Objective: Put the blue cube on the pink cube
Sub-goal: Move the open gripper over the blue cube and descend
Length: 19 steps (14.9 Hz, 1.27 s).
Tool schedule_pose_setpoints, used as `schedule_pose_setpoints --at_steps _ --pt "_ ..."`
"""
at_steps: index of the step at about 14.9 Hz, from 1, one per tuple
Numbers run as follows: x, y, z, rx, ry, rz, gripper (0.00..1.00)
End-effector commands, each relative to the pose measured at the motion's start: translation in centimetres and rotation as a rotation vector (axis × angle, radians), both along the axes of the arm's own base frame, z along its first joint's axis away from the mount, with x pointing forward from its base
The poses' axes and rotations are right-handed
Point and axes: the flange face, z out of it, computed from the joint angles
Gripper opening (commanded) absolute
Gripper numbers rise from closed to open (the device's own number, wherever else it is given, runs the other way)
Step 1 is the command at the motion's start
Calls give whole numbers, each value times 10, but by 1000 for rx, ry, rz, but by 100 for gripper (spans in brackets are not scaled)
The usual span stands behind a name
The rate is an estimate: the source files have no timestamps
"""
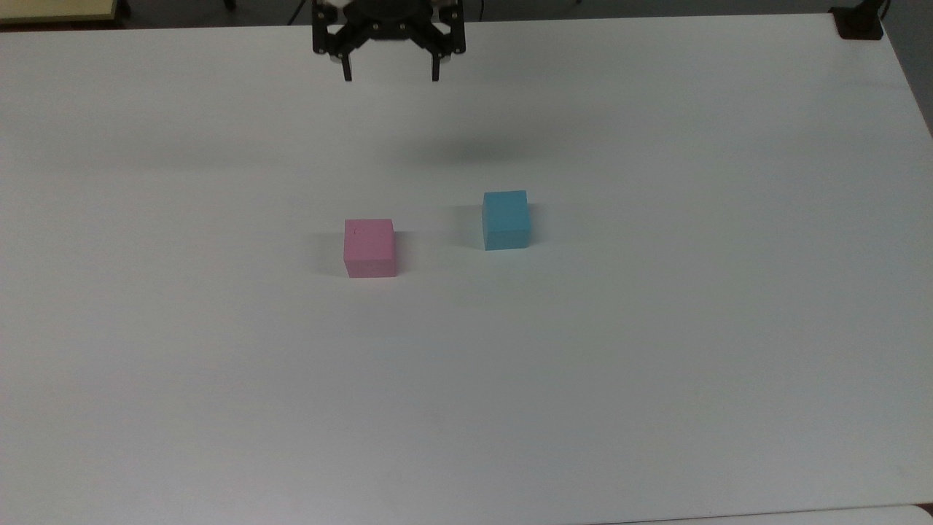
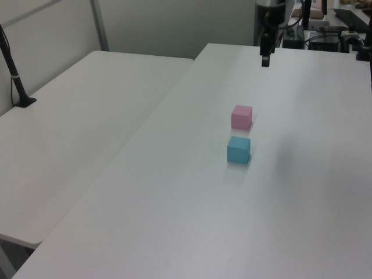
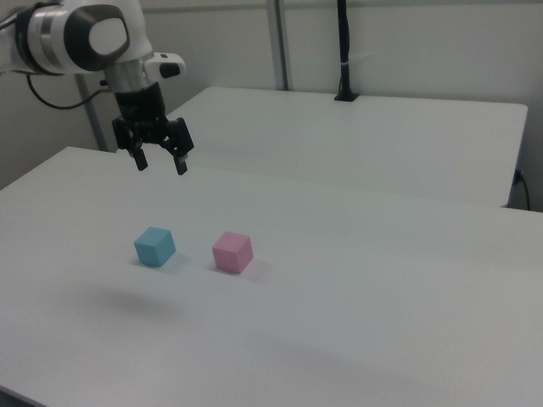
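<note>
- Top view: the gripper [image 1: 391, 75] hangs at the far edge of the white table [image 1: 656, 364], fingers spread wide apart and pointing down, holding nothing. The pink cube [image 1: 369, 248] and the blue cube [image 1: 505, 219] rest near the table's middle, apart from each other, blue on the top view's right (a soft shadow lies on the surface between gripper and cubes). Bare tabletop surrounds both cubes on every side.
- Left view: the gripper [image 2: 265, 60] hovers above the table's far end, well apart from the cubes. The pink cube [image 2: 242, 117] sits just beyond the blue cube [image 2: 238, 150], with a small gap between them. A second white table [image 2: 75, 116] adjoins on the left view's left.
- Right view: the arm [image 3: 85, 38] reaches in from the right view's upper left, wrist vertical, and the gripper [image 3: 159, 164] has its fingers open above the surface. The blue cube [image 3: 154, 247] lies below it, the pink cube [image 3: 232, 252] beside it on the right view's right.
</note>
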Motion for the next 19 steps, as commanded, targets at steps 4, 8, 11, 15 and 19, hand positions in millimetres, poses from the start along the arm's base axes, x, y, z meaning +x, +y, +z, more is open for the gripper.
schedule_pose_setpoints --at_steps 4,8,11,15,19 --pt "-13 -5 2 16 27 -15 100" --pt "-13 -7 1 16 29 -19 100" --pt "-10 0 -6 28 33 -13 100" --pt "5 36 -56 64 67 -3 100" --pt "25 76 -124 47 77 -81 100"
